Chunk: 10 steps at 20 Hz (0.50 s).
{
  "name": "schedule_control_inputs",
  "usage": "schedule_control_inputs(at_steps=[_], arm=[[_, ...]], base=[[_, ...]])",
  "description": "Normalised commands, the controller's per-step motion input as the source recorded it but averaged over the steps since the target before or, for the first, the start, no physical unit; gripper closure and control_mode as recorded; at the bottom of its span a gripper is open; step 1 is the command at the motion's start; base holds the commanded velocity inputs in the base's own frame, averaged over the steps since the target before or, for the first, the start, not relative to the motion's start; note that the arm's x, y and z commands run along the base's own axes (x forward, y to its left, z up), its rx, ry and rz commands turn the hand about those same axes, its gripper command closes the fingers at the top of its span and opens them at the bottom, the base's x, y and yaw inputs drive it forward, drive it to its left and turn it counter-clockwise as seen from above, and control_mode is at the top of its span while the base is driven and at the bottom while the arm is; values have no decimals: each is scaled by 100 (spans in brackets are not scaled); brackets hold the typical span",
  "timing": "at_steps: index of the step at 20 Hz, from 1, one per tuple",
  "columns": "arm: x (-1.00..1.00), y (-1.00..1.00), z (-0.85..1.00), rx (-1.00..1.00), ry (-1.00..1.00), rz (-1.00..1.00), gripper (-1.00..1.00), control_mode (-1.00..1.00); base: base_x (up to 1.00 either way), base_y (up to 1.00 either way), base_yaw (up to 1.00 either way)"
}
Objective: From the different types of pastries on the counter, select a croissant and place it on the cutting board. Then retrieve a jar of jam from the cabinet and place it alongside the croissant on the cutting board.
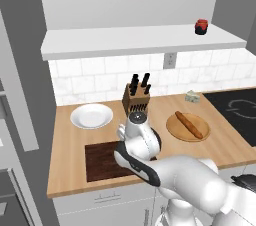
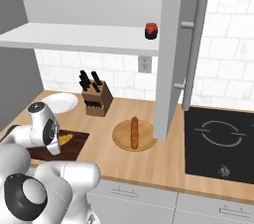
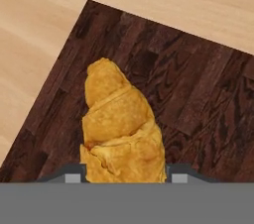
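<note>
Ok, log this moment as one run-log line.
stage: croissant placement | gripper: shut on croissant | croissant: over cutting board | jar of jam: on cabinet shelf | baguette: on round board

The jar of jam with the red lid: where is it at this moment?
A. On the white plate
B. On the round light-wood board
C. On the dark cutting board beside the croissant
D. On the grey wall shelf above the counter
D: the jar of jam stands on the grey wall shelf, well above the counter, while the croissant is over the cutting board.
</note>
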Motion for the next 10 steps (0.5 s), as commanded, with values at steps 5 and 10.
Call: schedule_control_inputs(at_steps=[5,10], arm=[[0,4,-20,-3,1,0,-100,-100],[0,6,-8,-2,1,0,-100,-100]], base=[[0,0,0],[0,0,0]])
